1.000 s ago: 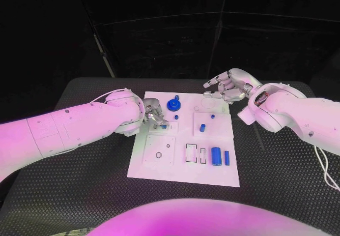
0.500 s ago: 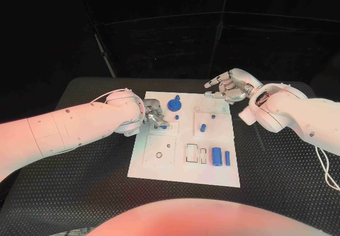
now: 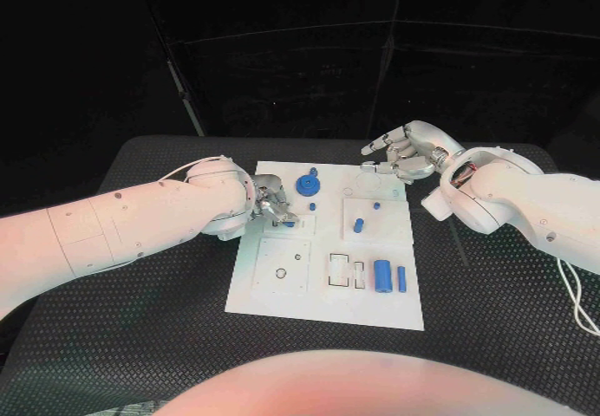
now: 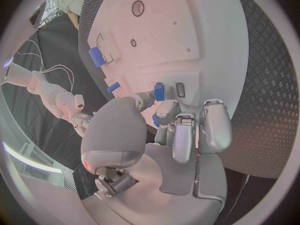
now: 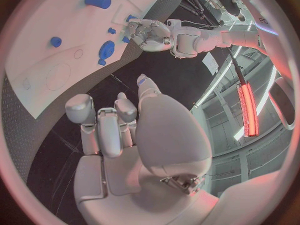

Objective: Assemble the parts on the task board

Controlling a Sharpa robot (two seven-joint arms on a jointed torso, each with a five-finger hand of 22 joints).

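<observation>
Nothing has visibly shifted since a second ago: the silver left hand point(image 3: 277, 208) pinches a small blue part point(image 4: 159, 91) at the white rectangular task board's point(image 3: 375, 308) left side, while the silver right hand point(image 3: 402, 149) hovers, fingers loosely apart, beside its far-right corner.

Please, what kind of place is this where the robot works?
Probably a robotics lab or test cell. A white task board with small blue parts lies on a black table, black curtains hang behind it, and the right wrist view shows a metal frame with strip lights.
</observation>
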